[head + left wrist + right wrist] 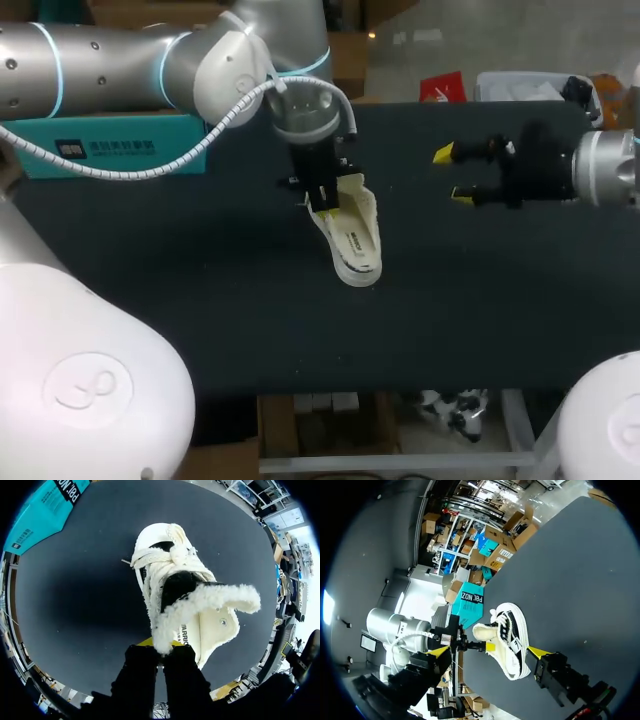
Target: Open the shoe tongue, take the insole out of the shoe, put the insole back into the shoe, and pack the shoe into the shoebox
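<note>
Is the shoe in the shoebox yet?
Out. The shoe, pinched by the left gripper, is on the black table; the teal shoebox sits apart.

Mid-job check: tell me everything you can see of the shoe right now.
The shoe is a cream-white sneaker with black panels on one side, a thick sole, cream laces knotted over the front and fluffy fleece lining. It rests on the dark table, upright on its sole, toe pointing away from the left gripper. That gripper pinches the end of a fleecy flap, apparently the tongue, drawn out of the dark opening. Nothing else touches it.
</note>
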